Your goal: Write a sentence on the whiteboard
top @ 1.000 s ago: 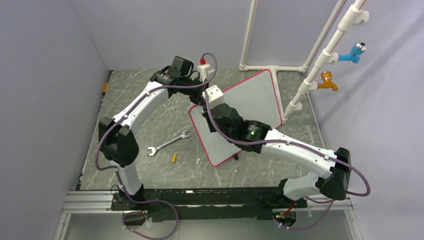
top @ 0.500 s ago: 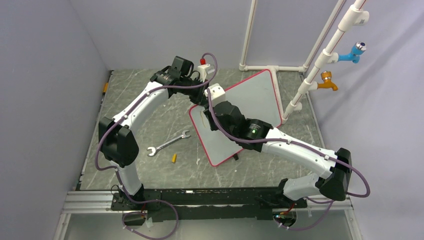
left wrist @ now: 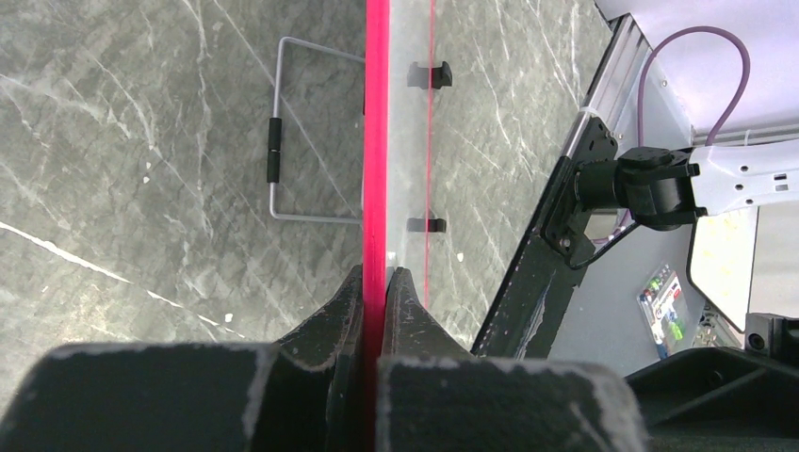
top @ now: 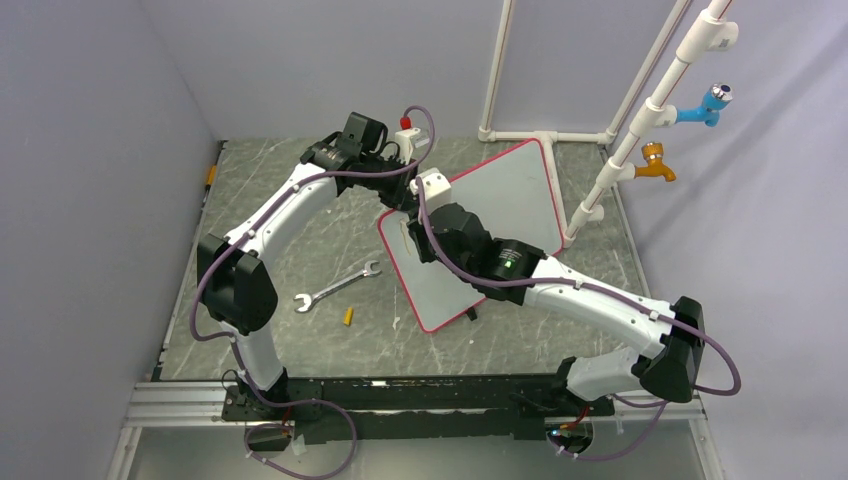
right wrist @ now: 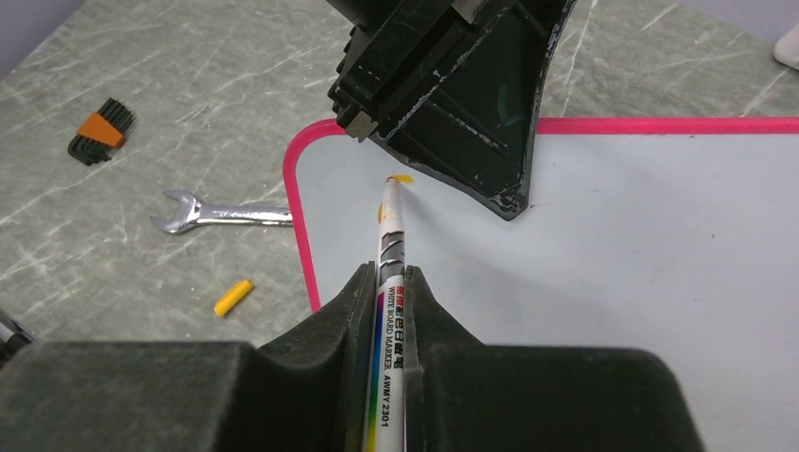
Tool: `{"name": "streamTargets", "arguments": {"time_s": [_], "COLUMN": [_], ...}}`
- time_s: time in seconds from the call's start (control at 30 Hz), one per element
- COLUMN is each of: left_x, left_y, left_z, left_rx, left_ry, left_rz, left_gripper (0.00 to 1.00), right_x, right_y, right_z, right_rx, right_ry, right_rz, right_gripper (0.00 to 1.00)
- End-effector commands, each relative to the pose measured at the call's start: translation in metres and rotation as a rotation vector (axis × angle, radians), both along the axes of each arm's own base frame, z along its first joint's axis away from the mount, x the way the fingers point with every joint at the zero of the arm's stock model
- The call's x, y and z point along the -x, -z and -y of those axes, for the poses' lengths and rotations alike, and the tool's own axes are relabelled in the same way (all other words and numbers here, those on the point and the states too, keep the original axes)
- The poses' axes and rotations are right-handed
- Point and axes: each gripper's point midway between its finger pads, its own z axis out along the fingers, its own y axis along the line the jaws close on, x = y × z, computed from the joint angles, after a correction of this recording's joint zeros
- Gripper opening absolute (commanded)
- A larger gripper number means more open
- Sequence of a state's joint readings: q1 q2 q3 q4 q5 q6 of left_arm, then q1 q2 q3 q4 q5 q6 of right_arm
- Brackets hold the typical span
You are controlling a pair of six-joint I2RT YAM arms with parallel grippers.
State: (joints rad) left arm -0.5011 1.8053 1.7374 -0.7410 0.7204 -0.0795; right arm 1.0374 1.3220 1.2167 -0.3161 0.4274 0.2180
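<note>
The whiteboard (top: 505, 205), white with a pink rim, lies tilted on the table and fills the right wrist view (right wrist: 612, 254). My left gripper (top: 398, 196) is shut on its rim at the far left corner; the left wrist view shows the pink edge (left wrist: 377, 141) pinched between the jaws (left wrist: 377, 278). My right gripper (right wrist: 388, 273) is shut on a white marker (right wrist: 390, 226), hovering over that same corner (top: 410, 235). The marker tip touches the board just below the left gripper's black body (right wrist: 443, 85). Of the sentence, only a short orange stroke (right wrist: 403, 178) shows by the tip.
A steel wrench (top: 338, 286) and a small yellow cap (top: 348, 316) lie on the marble table left of the board. An orange-and-black hex key set (right wrist: 99, 130) sits farther left. White pipes with blue and orange taps (top: 655, 160) stand at the right.
The right gripper has stayed in place with the marker on the board's corner. The left arm has stayed still on the rim.
</note>
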Motion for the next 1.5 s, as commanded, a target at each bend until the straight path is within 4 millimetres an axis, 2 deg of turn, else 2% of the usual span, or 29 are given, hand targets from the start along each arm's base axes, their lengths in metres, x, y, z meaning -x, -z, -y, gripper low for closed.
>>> {"name": "streamTargets", "arguments": {"time_s": [0.0, 0.3, 0.5, 0.97, 1.17, 1.47], "left_x": [-0.026, -0.026, -0.026, -0.025, -0.025, -0.025], "left_y": [0.028, 0.028, 0.027, 0.027, 0.026, 0.026], "left_z": [-0.019, -0.019, -0.019, -0.018, -0.019, -0.018], "left_rx": [-0.193, -0.194, -0.193, -0.193, -0.192, -0.190], "left_ry": [-0.061, -0.059, -0.060, -0.059, -0.059, -0.058], "left_rz": [0.175, 0.178, 0.179, 0.181, 0.183, 0.181], "left_gripper": [0.00, 0.00, 0.00, 0.00, 0.00, 0.00], "right_x": [-0.002, -0.014, -0.020, -0.007, -0.001, 0.006], "right_y": [-0.003, -0.005, 0.002, 0.026, 0.031, 0.020], "right_z": [0.002, 0.019, 0.028, 0.038, 0.033, 0.017], "right_rx": [-0.030, -0.017, -0.025, -0.009, -0.024, -0.090], "right_ry": [0.019, 0.091, 0.106, 0.094, 0.059, -0.007], "right_rz": [0.004, 0.011, -0.017, -0.084, -0.111, -0.125], "right_gripper": [0.00, 0.00, 0.00, 0.00, 0.00, 0.00]}}
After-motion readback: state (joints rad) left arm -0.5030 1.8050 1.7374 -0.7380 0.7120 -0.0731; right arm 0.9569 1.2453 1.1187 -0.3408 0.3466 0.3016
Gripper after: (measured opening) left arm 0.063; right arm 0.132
